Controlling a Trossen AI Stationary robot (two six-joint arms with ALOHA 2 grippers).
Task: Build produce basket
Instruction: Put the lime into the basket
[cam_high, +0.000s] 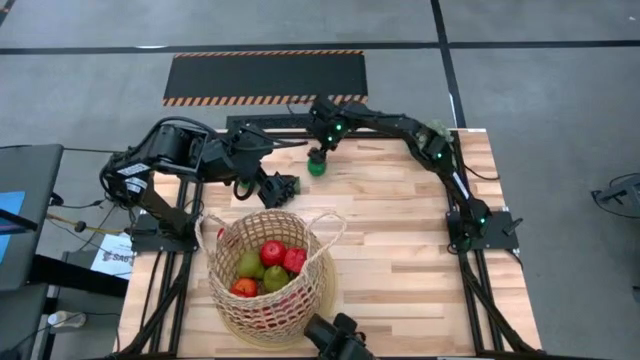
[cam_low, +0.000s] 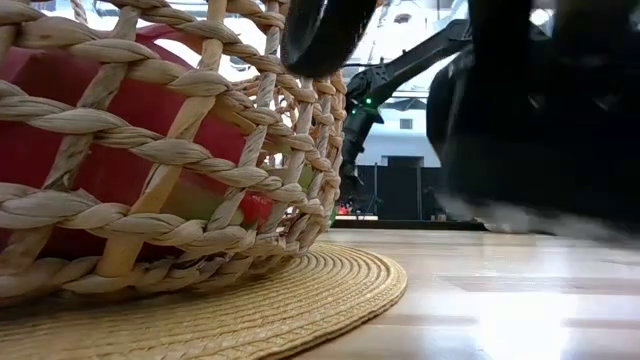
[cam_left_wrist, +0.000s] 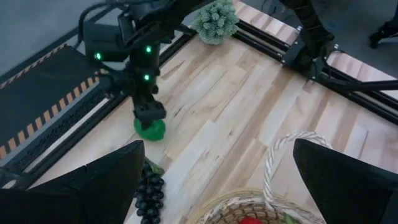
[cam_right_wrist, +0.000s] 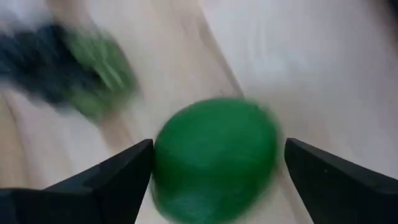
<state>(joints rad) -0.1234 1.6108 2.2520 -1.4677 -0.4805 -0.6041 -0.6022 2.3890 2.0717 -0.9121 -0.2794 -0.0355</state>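
The tan wicker basket (cam_high: 268, 278) stands on the near left part of the table and holds red and green fruit (cam_high: 270, 265). A green lime (cam_high: 317, 167) lies on the table near the far edge. My right gripper (cam_right_wrist: 217, 149) is open and points down over the lime (cam_right_wrist: 214, 158), one finger on each side. A dark grape bunch (cam_left_wrist: 149, 193) lies on the wood beside my open left gripper (cam_left_wrist: 217, 180). That gripper hovers between the lime (cam_left_wrist: 150, 129) and the basket's loop handle (cam_left_wrist: 280, 149). My right gripper comes at the lime from above, pointing down, its fingers (cam_right_wrist: 134, 165) level with the lime's sides. The lime rests on the table. I cannot tell whether the fingers touch it.
A pale green spiky ball (cam_left_wrist: 214, 22) sits at the table's far right edge, beside the right arm. In the low view the basket's woven wall (cam_low: 150, 150) fills the left with red fruit behind it, and a dark body (cam_low: 540, 110) blocks the right. Bare wood lies right of the basket.
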